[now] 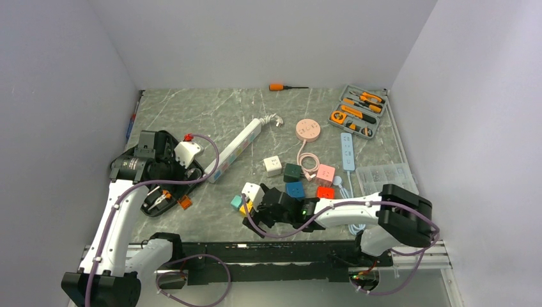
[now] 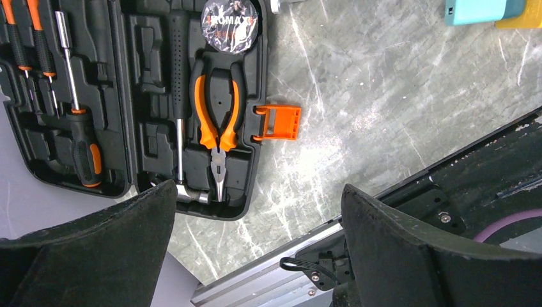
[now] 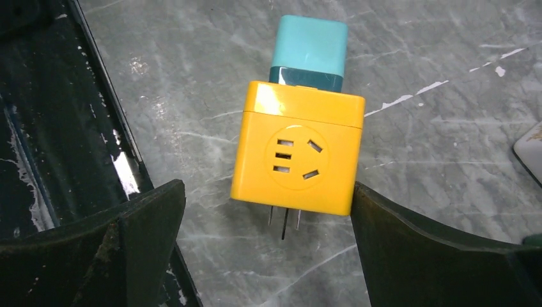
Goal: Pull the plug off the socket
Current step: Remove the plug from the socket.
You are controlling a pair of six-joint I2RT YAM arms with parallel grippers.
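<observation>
Two arms, both sets of jaws spread wide, nothing held.

The right arm (image 1: 339,208) reaches left along the near edge of the bench (image 1: 211,109). It sits low over a yellow cube socket (image 3: 297,150) with a teal plug (image 3: 309,45) seated in the cube's far face.

Right wrist view:
- The cube lies flat on the bench between the right jaws, socket holes facing up.
- Its own metal prongs (image 3: 284,220) stick out of the near face toward the camera.
- The right finger (image 3: 409,249) has its tip at the cube's near right corner, touching or just beside; cannot tell which.
- The left finger (image 3: 128,236) stands apart from the cube, with bare bench between.
- The teal plug lies past the fingertips, outside the gap, and a darker teal band shows where it meets the cube.

Top view: socket and plug sit near the front of the bench, well apart from a white cube (image 1: 251,190) farther back. A blue cube (image 1: 294,189) and a red cube (image 1: 325,192) lie off to the right. A white power strip (image 1: 235,150) lies diagonally farther back.

The left arm (image 1: 118,211) is at the left side of the bench, and the left jaws hover above an open black tool case (image 2: 153,96), well apart from the socket. The case holds orange-handled pliers (image 2: 217,128), a screwdriver (image 2: 83,137) and a tape roll (image 2: 229,22). An orange latch (image 2: 278,121) sticks out from the case's edge.
</observation>
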